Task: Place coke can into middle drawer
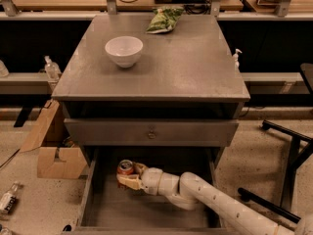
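Observation:
The coke can (125,168), red-orange with a silver top, stands upright inside the open middle drawer (105,207), a deep grey tray pulled out below the cabinet top. My gripper (128,176) reaches in from the lower right on a white arm and is opening at the can, with tan fingers (126,181) at its sides. The can sits near the drawer's back left, low over the floor. I cannot tell whether it touches the floor.
A white bowl (123,50) and a green snack bag (164,21) lie on the grey cabinet top (186,67). A shut drawer front with a small knob (151,133) is above the open drawer. A cardboard box (58,160) stands at the left, chair legs (288,146) at the right.

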`<state>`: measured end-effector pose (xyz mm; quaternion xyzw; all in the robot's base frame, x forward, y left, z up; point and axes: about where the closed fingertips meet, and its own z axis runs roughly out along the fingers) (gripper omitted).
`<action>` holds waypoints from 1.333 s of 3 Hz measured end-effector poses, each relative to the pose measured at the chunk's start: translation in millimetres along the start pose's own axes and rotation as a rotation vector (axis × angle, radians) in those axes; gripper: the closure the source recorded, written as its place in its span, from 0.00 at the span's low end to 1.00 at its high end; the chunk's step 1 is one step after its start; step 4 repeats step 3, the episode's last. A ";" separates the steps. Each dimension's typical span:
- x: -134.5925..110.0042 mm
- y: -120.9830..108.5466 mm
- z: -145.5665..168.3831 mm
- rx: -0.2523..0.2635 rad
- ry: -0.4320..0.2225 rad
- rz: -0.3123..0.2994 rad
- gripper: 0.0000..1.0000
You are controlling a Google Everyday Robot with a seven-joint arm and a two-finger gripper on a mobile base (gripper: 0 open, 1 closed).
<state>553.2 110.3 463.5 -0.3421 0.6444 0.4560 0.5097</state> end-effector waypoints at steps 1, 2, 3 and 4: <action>-0.2 1.1 1.3 -0.003 0.000 0.000 0.05; -0.4 1.8 2.1 -0.005 -0.001 0.000 0.00; -0.4 1.8 2.1 -0.005 -0.001 0.000 0.00; -0.4 1.8 2.1 -0.005 -0.001 0.000 0.00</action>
